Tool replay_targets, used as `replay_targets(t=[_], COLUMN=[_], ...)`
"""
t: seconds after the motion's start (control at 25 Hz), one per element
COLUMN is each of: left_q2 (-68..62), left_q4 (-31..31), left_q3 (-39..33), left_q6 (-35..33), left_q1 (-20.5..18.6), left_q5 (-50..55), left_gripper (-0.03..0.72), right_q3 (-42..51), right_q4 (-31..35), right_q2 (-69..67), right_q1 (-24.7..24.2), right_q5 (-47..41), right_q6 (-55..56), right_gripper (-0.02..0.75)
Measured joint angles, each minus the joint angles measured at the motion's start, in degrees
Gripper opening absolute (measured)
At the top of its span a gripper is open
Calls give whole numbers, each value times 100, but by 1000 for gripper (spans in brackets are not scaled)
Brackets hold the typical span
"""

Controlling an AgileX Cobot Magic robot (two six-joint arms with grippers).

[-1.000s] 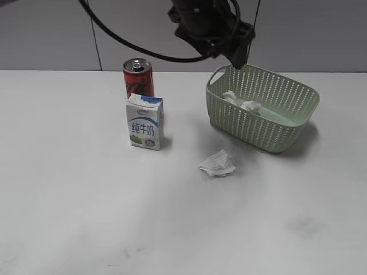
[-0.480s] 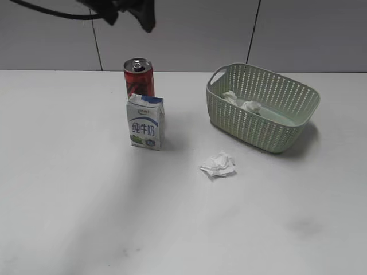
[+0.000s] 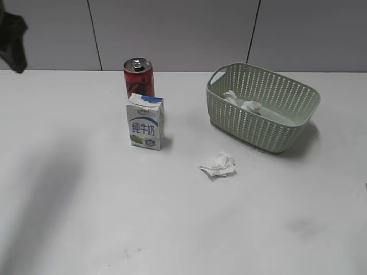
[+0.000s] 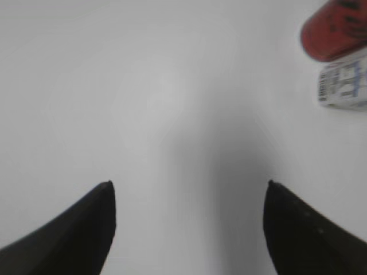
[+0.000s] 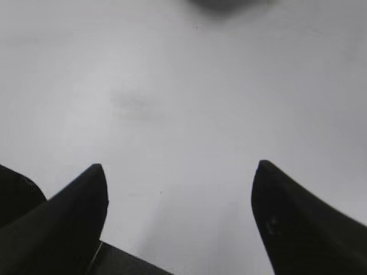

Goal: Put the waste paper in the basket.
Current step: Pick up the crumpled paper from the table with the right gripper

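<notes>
Two paper wads (image 3: pixel 242 102) already lie in the basket (image 3: pixel 269 133) near the bench's far right corner, one wad (image 3: pixel 218 164) sits mid-bench just before it — both grippers (image 4: pixel 189 186) (image 5: pixel 179 166) hold nothing, fingers spread wide, ready to grab.

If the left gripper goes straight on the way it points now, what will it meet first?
Probably only the bare white table. The open left gripper holds nothing, and nothing lies between its fingers. The red drink can and the white-and-blue milk carton lie off to the right of that line.
</notes>
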State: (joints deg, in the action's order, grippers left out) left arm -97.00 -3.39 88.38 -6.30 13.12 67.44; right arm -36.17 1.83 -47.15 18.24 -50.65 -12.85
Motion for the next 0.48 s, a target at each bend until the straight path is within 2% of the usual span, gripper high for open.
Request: replay_targets(t=[0.24,0.32,0.48], left_q2=[1195,1598,2475], left_q4=[11,16,-210], left_q3=[-1539,-1945,-2714], left_q6=[-5,-5,-76], left_q1=[-945,-1034,-1034], left_q5=[-411,-494,-610], left_gripper=[591,591,591], right_q3=[-1324,-1783,-2739], right_q4=[920,884,676], right_q2=[-2232,-2835,-3976], right_q1=[73,294,1055], right_q5=[83,111,116], right_q6=[-1429,-1541,-1260], right_gripper=[590,590,590])
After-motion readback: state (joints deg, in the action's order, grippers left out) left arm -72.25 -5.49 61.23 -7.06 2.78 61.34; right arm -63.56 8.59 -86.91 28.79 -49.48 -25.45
